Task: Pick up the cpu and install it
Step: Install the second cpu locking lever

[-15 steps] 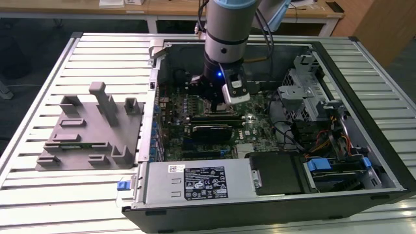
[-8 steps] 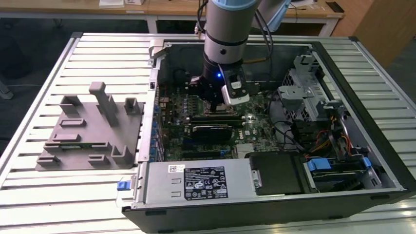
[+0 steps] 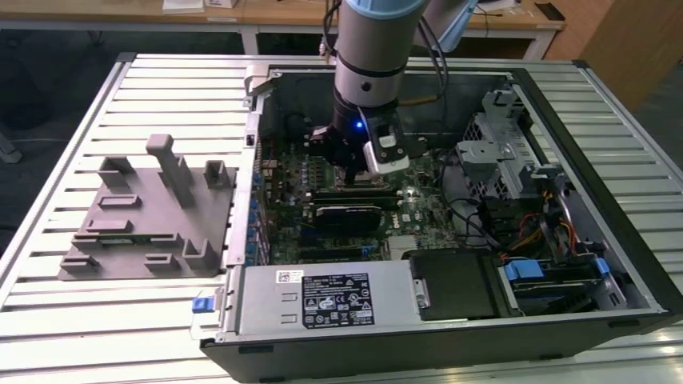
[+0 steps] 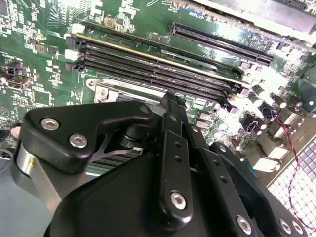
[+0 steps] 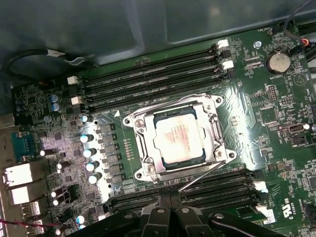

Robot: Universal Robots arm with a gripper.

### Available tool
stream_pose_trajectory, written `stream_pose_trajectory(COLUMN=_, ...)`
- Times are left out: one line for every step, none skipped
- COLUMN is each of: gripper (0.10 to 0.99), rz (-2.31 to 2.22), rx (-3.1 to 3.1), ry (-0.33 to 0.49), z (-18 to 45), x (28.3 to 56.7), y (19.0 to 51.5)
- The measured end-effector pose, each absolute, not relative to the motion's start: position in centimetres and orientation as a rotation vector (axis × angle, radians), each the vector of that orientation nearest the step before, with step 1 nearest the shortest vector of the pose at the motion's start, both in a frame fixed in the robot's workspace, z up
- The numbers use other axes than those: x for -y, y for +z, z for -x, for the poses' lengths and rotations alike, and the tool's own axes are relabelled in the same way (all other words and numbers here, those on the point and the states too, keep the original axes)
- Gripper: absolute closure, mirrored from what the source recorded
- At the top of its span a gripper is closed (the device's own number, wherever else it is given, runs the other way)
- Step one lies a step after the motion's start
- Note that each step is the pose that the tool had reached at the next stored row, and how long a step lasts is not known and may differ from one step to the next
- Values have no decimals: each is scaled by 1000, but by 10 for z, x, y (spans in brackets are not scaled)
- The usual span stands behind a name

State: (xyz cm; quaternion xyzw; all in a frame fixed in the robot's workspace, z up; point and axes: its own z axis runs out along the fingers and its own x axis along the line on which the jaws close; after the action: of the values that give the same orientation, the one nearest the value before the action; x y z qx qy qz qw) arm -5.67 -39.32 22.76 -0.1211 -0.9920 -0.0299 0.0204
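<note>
An open computer case lies on the counter, with a fixture block beside it on the exterior view's left. In the first wrist view the cpu sits in the socket frame, between two banks of memory slots. The gripper hangs over the motherboard inside the case.

One arm with one claw reaches into one open case on one worktop, beside one grey fixture; one cpu sits in one socket, flanked by two groups of memory slots.
</note>
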Motion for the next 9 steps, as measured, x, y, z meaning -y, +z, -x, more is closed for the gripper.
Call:
stream_pose_trajectory(gripper=980, rz=373, rx=3077, ry=-98, z=57, x=394, y=227)
stream_pose_trajectory(gripper=980, rz=371, rx=3077, ry=-104, z=58, x=395, y=226)
stream_pose_trajectory(gripper=980, rz=368, rx=3077, ry=-109, z=58, x=395, y=225)
stream_pose_trajectory(gripper=980, rz=366, rx=3078, ry=-114, z=59, x=396, y=225)
stream_pose_trajectory(gripper=980, rz=363, rx=3079, ry=-120, z=59, x=396, y=224)
stream_pose_trajectory(gripper=980, rz=360, rx=3079, ry=-127, z=60, x=397, y=223)
stream_pose_trajectory(gripper=980, rz=358, rx=3079, ry=-135, z=61, x=397, y=223)
stream_pose_trajectory(gripper=980, rz=355, rx=3079, ry=-143, z=61, x=397, y=222)
stream_pose_trajectory(gripper=980, rz=352, rx=3079, ry=-152, z=62, x=397, y=221)
